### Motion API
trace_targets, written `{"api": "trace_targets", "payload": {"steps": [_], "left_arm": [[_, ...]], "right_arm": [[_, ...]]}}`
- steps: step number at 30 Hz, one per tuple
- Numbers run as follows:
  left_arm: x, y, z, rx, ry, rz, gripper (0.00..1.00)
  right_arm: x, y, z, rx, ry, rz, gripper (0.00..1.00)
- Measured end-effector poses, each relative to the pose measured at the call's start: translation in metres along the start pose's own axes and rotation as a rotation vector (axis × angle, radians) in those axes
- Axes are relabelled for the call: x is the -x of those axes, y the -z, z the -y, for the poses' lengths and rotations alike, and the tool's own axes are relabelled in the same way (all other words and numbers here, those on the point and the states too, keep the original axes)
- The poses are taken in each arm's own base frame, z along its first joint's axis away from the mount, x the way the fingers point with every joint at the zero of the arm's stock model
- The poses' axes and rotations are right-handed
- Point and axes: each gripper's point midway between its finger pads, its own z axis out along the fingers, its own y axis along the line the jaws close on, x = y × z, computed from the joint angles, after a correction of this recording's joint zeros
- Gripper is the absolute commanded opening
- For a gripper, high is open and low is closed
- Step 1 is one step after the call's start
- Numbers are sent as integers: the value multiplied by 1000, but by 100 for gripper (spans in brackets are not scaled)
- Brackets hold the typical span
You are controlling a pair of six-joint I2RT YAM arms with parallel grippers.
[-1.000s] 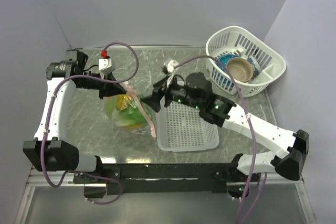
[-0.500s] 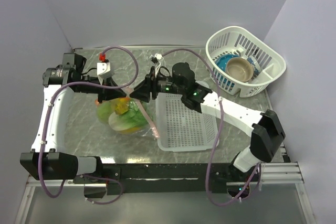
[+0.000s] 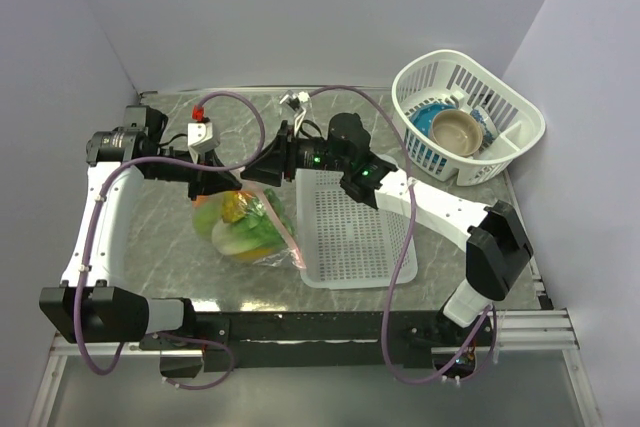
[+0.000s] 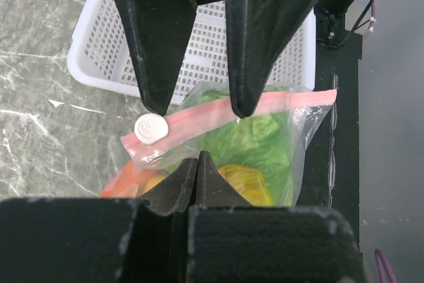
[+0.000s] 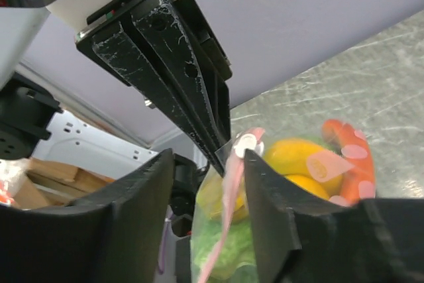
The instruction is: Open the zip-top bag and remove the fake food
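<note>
The zip-top bag [image 3: 250, 235] hangs left of centre, with its pinkish zip strip [image 4: 218, 114] and a white slider [image 4: 151, 126]. Inside show green lettuce [image 4: 255, 134], a yellow banana shape [image 4: 246, 187] and an orange-red slice [image 5: 348, 157]. My left gripper [image 3: 222, 187] is shut on the bag's clear plastic just below the strip [image 4: 199, 158]. My right gripper [image 3: 252, 169] is open, with its fingers on either side of the strip [image 5: 209, 157] and one fingertip [image 5: 255, 164] beside the slider.
A white perforated tray [image 3: 355, 237] lies right of the bag, also seen in the left wrist view [image 4: 93, 44]. A white basket [image 3: 500, 97] at the back right holds a tan bowl [image 3: 458, 130] and a blue bowl [image 3: 432, 117].
My right gripper has moved left from over the tray up to the bag's zip strip. My left gripper kept hold of the bag, which shifted slightly.
</note>
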Motion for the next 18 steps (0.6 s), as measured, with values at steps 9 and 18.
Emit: {"api": "trace_targets", "payload": {"steps": [9, 18], "left_arm": [[0, 0, 0, -1, -4, 0, 1], [0, 0, 0, -1, -5, 0, 1]], "right_arm": [[-22, 9, 20, -89, -17, -38, 64], [-26, 10, 23, -102, -37, -40, 24]]}}
